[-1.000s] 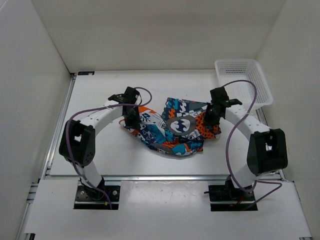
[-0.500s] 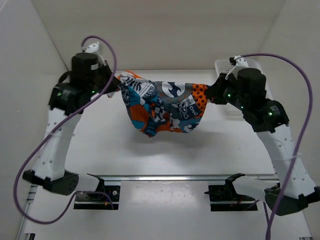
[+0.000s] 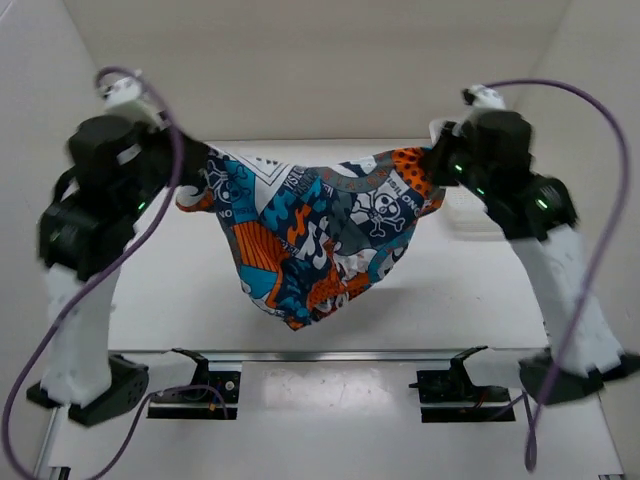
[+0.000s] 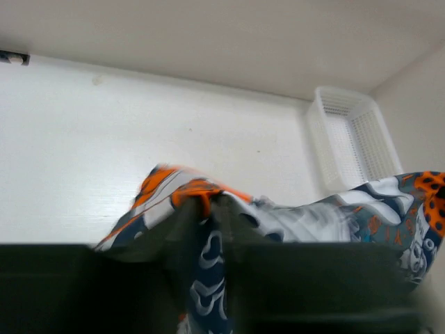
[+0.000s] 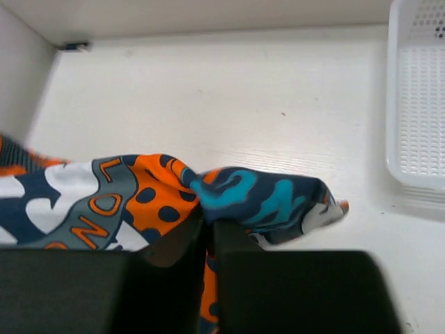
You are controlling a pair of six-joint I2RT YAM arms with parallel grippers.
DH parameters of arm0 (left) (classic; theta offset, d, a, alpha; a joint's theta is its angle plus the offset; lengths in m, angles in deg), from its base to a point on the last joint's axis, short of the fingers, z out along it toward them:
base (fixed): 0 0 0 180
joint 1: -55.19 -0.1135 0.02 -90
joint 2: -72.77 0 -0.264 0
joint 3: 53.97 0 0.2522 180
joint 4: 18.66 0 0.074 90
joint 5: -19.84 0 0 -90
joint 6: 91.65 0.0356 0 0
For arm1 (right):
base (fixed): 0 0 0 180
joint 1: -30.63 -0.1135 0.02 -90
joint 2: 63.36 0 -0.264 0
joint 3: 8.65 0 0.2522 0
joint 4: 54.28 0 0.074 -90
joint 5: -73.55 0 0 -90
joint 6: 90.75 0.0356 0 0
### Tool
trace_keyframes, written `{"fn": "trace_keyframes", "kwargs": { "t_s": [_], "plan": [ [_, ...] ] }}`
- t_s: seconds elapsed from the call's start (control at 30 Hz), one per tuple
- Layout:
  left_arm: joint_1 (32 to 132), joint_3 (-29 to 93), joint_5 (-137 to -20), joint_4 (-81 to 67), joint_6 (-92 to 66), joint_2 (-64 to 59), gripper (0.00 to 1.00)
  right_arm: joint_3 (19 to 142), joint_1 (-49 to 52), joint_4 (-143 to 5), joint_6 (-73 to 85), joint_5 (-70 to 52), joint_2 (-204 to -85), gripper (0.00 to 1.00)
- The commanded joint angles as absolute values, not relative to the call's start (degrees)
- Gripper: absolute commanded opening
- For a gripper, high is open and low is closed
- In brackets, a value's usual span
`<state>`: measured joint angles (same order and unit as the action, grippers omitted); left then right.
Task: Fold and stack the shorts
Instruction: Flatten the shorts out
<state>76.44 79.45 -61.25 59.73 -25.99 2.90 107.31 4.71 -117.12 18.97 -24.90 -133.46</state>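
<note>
Your soft patchwork shorts (image 3: 310, 235), all orange, turquoise, navy and grey with white skulls, hang stretched in the air above the white table (image 3: 450, 300), high at both ends and sagging to a point in the middle. Your left gripper (image 4: 208, 209) is clamped on the left end of the fabric, and your right gripper (image 5: 208, 226) is pinched tight on the right end. The white plastic mesh basket (image 5: 417, 104) sits at the table's far right, apart from the shorts.

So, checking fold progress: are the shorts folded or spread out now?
Spread: the shorts hang unfolded, stretched in the air between the left gripper and right gripper.
</note>
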Motion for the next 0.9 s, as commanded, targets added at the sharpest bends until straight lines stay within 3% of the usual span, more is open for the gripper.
{"fn": "trace_keyframes", "kwargs": {
  "t_s": [0.0, 0.03, 0.07, 0.1, 0.13, 0.2, 0.3, 0.33, 0.37, 0.43, 0.5, 0.57, 0.6, 0.63, 0.7, 0.87],
  "plan": [
    [74.18, 73.89, -62.93, 56.64, -25.03, -8.69, 0.39, 110.48, 5.75, -112.51, 14.19, -27.35, -147.17, 0.15],
    [73.65, 73.35, -67.65, 56.63, -25.03, -12.19, 0.61, 113.11, 5.75, -112.51, 12.27, -27.35, -154.69, 0.54],
    [73.12, 73.35, -69.96, 56.63, -25.03, -13.88, 0.84, 119.83, 5.75, -115.47, 11.47, -27.35, -158.42, 0.71],
    [73.12, 73.35, -71.20, 58.89, -25.90, -16.59, 0.99, 124.16, 5.75, -118.11, 11.46, -29.01, -165.42, 0.80],
    [73.12, 73.35, -71.82, 59.52, -25.91, -17.14, 1.00, 128.12, 5.75, -120.83, 11.46, -30.59, -168.01, 0.86],
    [73.12, 70.12, -71.22, 59.53, -26.44, -17.14, 1.00, 131.06, 5.06, -123.66, 13.13, -33.15, -169.01, 0.87],
    [69.80, 63.80, -68.93, 58.04, -27.75, -12.85, 0.97, 121.61, 2.51, -116.94, 14.44, -31.59, -161.14, 0.83],
    [68.65, 61.94, -68.23, 58.04, -27.76, -11.01, 0.91, 114.26, 1.80, -115.77, 15.23, -30.27, -158.92, 0.81],
    [67.33, 60.01, -67.53, 58.04, -27.76, -10.21, 0.74, 110.80, 0.93, -115.07, 15.94, -29.30, -154.98, 0.74],
    [63.37, 54.12, -66.99, 58.56, -30.12, -8.54, 0.50, 99.06, -3.11, -113.83, 17.78, -26.84, -150.92, 0.72],
    [60.04, 49.12, -66.99, 58.56, -31.53, -7.31, 0.38, 90.59, -9.32, -113.05, 19.80, -26.82, -144.42, 0.72],
    [58.27, 40.16, -68.56, 57.69, -33.73, -4.85, 0.46, 82.50, -17.13, -111.11, 23.74, -25.87, -138.63, 0.72],
    [57.39, 37.17, -68.57, 56.99, -34.60, -4.14, 0.55, 75.76, -20.14, -110.32, 25.33, -25.16, -137.03, 0.72],
    [55.82, 31.48, -69.71, 55.41, -36.35, -3.61, 0.76, 72.91, -23.39, -108.23, 26.92, -23.68, -135.71, 0.72],
    [54.40, 26.61, -73.03, 53.12, -37.51, -3.61, 0.91, 68.68, -33.06, -105.84, 31.31, -23.13, -134.11, 0.78],
    [52.02, 20.97, -75.79, 49.25, -38.66, -8.86, 0.99, 68.39, -45.55, -104.07, 28.53, -21.29, -143.15, 0.79]
  ]
}}
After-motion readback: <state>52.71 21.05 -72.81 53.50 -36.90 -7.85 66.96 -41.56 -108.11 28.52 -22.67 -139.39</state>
